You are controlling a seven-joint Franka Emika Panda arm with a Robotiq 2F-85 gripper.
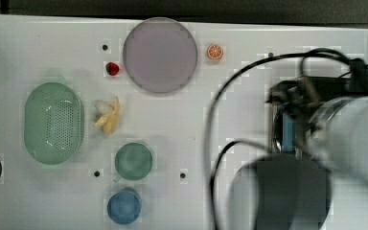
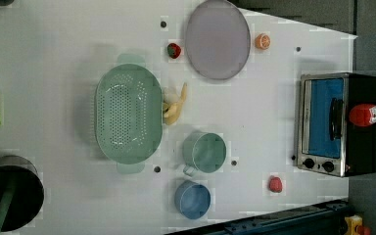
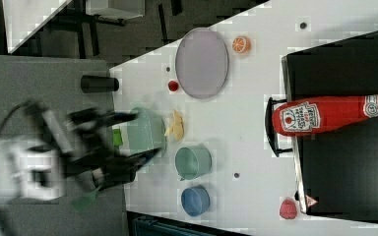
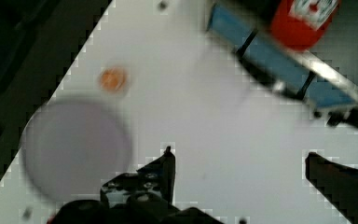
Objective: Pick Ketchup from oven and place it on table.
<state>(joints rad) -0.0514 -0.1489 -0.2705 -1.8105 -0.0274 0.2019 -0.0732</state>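
1. The large flat white tabletop [image 2: 54, 58] carries everything.
2. The small boxy toaster oven [image 2: 362, 127], black on top with a blue-tinted glass door, sits at the left view's right edge.
3. The black two-fingered gripper [image 4: 240, 170] hangs over bare table with its fingers spread wide, empty.
4. The red squeeze ketchup bottle [image 3: 325, 114] with a white cap lies on its side on the oven's top, above the door handle.

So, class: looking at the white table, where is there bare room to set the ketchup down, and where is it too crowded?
Free: the table between the oven and the green cup, bordered by the plate on the left view's top. Crowded: around the colander, banana, green cup and blue cup. The ketchup sits on the oven.
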